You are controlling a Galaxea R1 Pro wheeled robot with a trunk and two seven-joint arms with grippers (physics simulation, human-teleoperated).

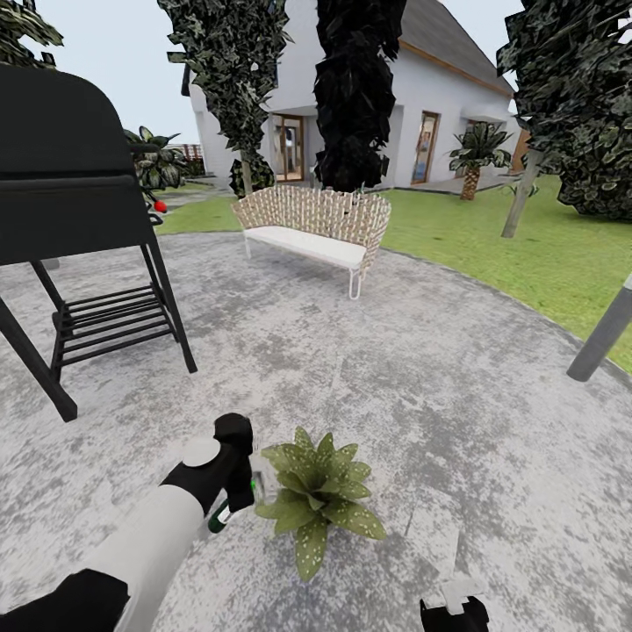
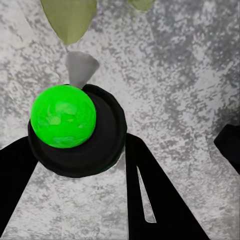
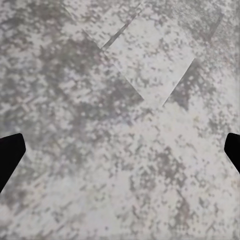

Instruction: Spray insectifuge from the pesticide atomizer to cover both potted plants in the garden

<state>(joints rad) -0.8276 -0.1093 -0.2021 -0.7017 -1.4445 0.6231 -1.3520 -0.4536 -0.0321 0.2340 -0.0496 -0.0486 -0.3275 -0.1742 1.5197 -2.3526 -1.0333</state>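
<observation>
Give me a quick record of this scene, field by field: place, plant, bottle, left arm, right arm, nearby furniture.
place: stone patio by a lawn
plant: potted plant on the patio, in front of the robot
bottle: atomizer, held beside the plant's leaves
left gripper: jaws shut on the atomizer
right gripper: jaws open, over bare stone
furniture: wicker bench, black grill

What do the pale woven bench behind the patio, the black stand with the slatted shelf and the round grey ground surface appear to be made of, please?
The pale woven bench looks like wicker on thin white metal legs, judging by its open lattice weave. The black stand seems to be matte painted metal: thin straight bars, no grain. The round grey ground surface looks like mottled stone or concrete, dull and speckled.
</observation>
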